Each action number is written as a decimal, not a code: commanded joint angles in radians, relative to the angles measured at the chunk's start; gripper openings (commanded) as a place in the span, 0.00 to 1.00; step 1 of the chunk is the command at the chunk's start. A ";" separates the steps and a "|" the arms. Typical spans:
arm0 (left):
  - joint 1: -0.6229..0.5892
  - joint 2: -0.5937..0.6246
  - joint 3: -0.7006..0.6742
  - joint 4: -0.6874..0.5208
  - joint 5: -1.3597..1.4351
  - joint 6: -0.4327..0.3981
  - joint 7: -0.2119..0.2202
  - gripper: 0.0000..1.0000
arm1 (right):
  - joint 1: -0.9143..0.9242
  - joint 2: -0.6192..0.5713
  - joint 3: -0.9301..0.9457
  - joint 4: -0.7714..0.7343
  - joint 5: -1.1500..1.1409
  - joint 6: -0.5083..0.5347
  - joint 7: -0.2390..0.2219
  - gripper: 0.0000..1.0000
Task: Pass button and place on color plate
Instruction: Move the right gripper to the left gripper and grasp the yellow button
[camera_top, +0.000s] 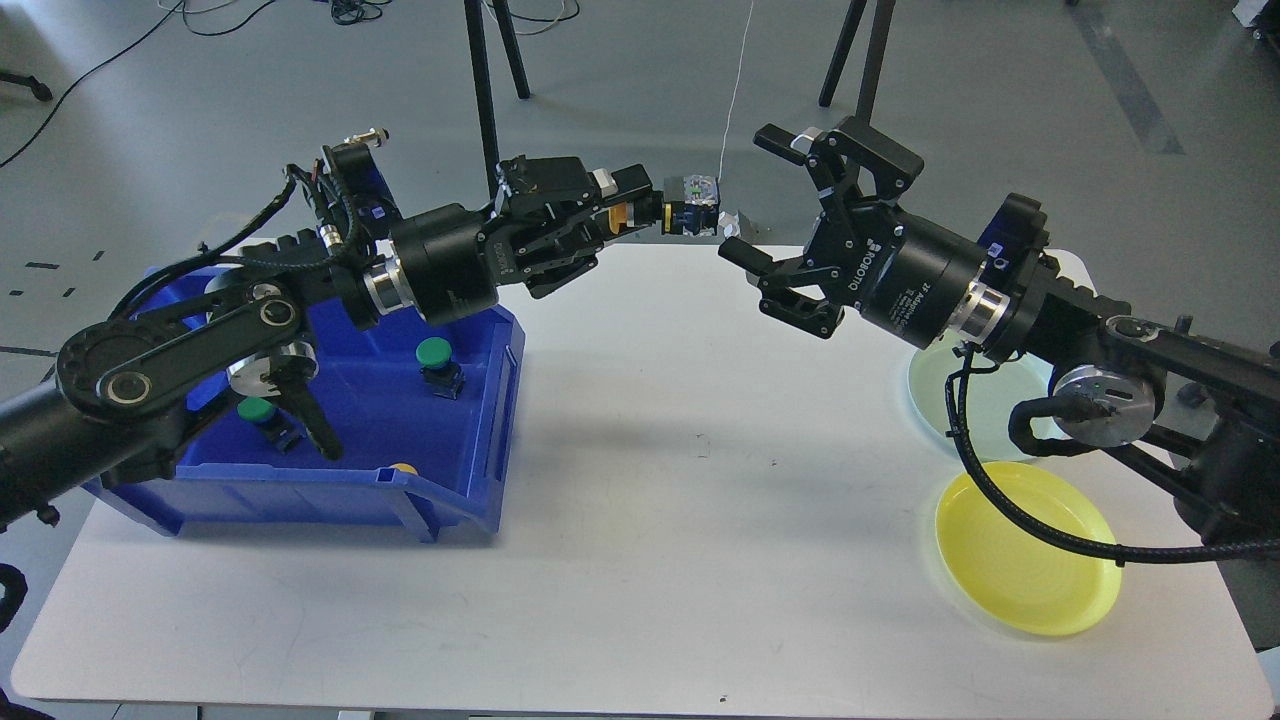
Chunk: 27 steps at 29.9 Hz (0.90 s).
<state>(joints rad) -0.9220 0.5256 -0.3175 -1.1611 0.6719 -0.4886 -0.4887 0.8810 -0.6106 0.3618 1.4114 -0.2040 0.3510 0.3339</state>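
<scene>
Left gripper (632, 212): clenched on the yellow-capped button (688, 216), held above the table's (650, 500) far edge.
Right gripper (765, 195): released, fingers spread just beside it.
Handling: you have a small, rigid, light part; take its exposed dark body end.
Destination: yellow plate (1030, 560).

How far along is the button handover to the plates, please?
Done: the left tool has lifted a yellow button out of the blue bin. In hand: the open right tool waits beside it. Left: transfer, then placing on the yellow plate.
</scene>
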 joint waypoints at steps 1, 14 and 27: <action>0.002 0.001 0.000 0.000 0.000 0.000 0.000 0.10 | 0.032 0.022 -0.026 -0.025 0.002 -0.001 -0.001 1.00; 0.002 0.001 -0.002 0.000 0.000 0.000 0.000 0.10 | 0.076 0.054 -0.066 -0.040 0.000 -0.020 -0.001 0.85; 0.002 0.002 0.000 -0.002 0.000 0.000 0.000 0.10 | 0.081 0.055 -0.098 -0.032 -0.021 -0.033 -0.006 0.13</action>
<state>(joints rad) -0.9204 0.5264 -0.3180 -1.1612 0.6720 -0.4887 -0.4887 0.9618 -0.5577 0.2642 1.3800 -0.2247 0.3281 0.3290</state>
